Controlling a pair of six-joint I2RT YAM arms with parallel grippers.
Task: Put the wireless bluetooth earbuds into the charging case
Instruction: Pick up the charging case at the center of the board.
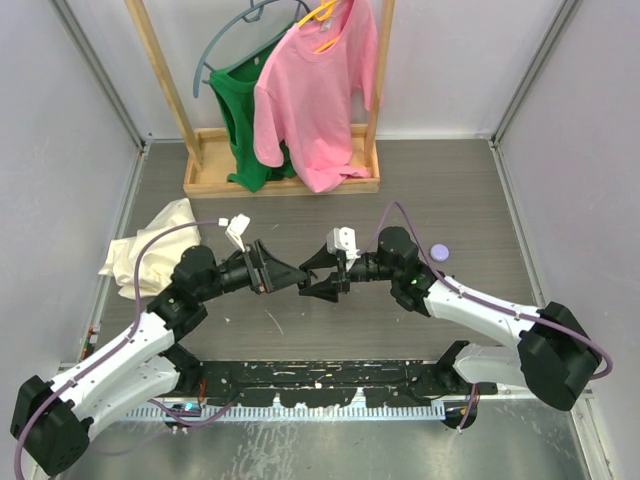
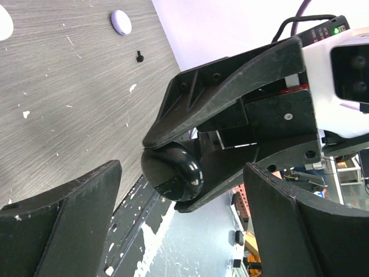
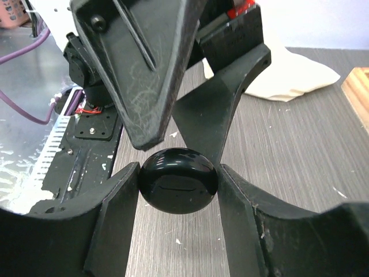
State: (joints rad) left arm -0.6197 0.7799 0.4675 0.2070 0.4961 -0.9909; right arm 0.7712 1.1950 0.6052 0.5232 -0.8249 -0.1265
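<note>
Meets arm to arm above the middle of the grey wood-grain surface (image 1: 450, 200). Grips a glossy black charging case (image 3: 179, 187) in the right gripper (image 3: 179, 173), jaws at a middling width, one fingertip pressed to each side of the rounded shell, a thin seam showing across its face. Holds that case clear of the surface, pointed left toward the other arm. Shows the left gripper (image 2: 183, 167) spread wide and holding nothing, its two fingers flanking the case and the right gripper's fingers without touching either. Finds one tiny black stemmed earbud (image 2: 139, 56) lying on the right side of the surface, well apart from the case, with a small lilac rounded object (image 2: 121, 22) just beside it, close to the right arm. Shows the case lid closed. Has a crumpled cream cloth (image 1: 150, 250) at the left edge of the surface, and at the far side a wooden rack (image 1: 280, 175) carrying a green shirt (image 1: 243, 120) and a pink shirt (image 1: 315, 100) on hangers.
</note>
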